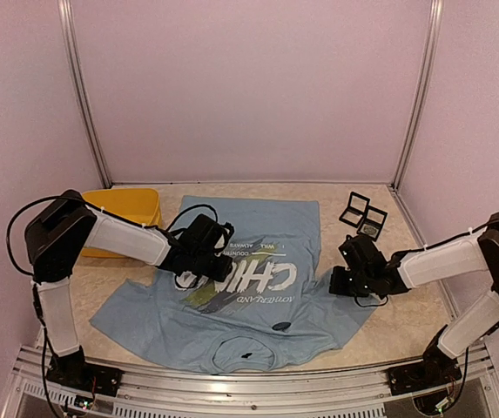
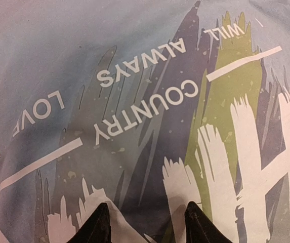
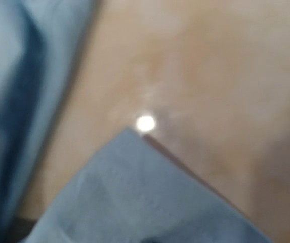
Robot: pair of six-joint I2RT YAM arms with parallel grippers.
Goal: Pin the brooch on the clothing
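The clothing point(image 1: 232, 300), a light blue T-shirt with white lettering and a yellow-green streak, lies spread on the table with its collar toward the arms. A small dark oval, apparently the brooch point(image 1: 281, 326), rests on the shirt above the collar. My left gripper point(image 1: 217, 266) hovers low over the chest print point(image 2: 150, 126); its gripper point(image 2: 147, 205) is open with only cloth between the black fingertips point(image 2: 101, 223). My right gripper point(image 1: 339, 283) sits at the shirt's right sleeve. In the right wrist view a raised corner of blue cloth point(image 3: 145, 192) covers its fingers.
A yellow bin point(image 1: 131, 209) stands at the back left by the left arm. An open black box point(image 1: 363, 214) lies at the back right. A bright white spot point(image 3: 145, 123) shows on the tan tabletop point(image 3: 210, 76) just past the cloth corner.
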